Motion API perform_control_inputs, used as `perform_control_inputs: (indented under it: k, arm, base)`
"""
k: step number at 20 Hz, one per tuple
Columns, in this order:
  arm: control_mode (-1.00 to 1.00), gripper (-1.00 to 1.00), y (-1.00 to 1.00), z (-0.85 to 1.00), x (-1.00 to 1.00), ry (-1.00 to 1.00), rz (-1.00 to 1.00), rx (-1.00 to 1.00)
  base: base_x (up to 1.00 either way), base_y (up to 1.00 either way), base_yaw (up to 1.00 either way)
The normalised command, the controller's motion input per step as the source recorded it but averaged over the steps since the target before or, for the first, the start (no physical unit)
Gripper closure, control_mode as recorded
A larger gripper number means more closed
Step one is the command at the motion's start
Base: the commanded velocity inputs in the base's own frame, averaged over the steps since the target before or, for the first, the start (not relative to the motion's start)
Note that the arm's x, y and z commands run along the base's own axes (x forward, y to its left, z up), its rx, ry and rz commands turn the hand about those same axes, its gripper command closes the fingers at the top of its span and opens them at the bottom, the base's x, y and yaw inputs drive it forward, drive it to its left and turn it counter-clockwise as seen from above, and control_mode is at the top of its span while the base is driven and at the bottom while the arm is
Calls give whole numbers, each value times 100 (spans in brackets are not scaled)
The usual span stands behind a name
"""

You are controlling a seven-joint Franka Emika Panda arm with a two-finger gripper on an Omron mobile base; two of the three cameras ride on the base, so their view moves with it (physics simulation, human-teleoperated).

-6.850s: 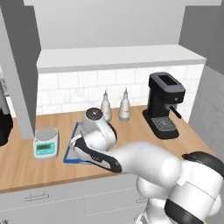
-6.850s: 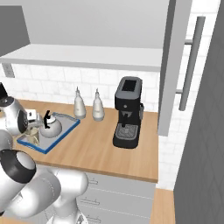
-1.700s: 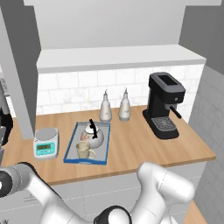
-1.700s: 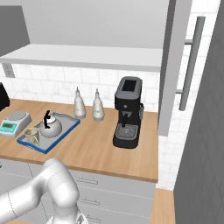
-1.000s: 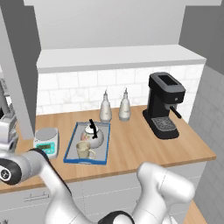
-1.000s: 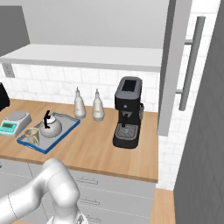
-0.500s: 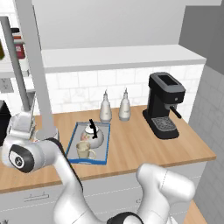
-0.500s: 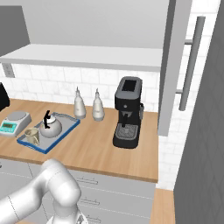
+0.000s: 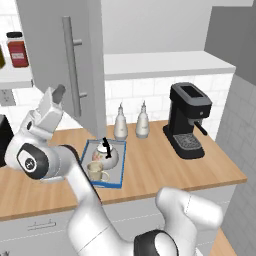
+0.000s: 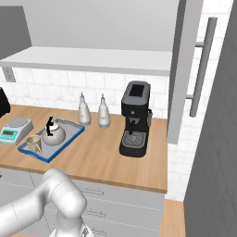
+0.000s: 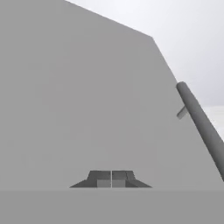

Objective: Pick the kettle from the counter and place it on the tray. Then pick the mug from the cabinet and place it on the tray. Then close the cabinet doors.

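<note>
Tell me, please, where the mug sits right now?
The mug stands on the blue-rimmed tray on the counter, just in front of the kettle; in the right base view the scale is the tray's left neighbour.

No writing can be read anywhere here. The small scale (image 10: 14, 128) at the left end of the counter (image 10: 106, 159) has a teal display face, but no figures can be made out on it. The jar (image 9: 17, 50) on the cabinet shelf shows a dark red front with no legible label. The coffee machine (image 9: 187, 120) carries no visible brand.
</note>
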Motion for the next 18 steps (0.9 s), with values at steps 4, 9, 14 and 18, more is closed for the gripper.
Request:
perform_control_inputs:
  k: [4, 9, 14, 18]
  arm:
    - [-100, 100, -80, 46, 0, 9, 0, 30]
    - [-100, 100, -91, 28, -1, 20, 0, 29]
    - [-100, 100, -94, 10, 0, 30, 0, 10]
    - [-100, 100, -68, 0, 12, 31, 3, -1]
  base:
    - [0, 0, 0]
    - [0, 0, 0]
    - [0, 0, 0]
    - [0, 0, 0]
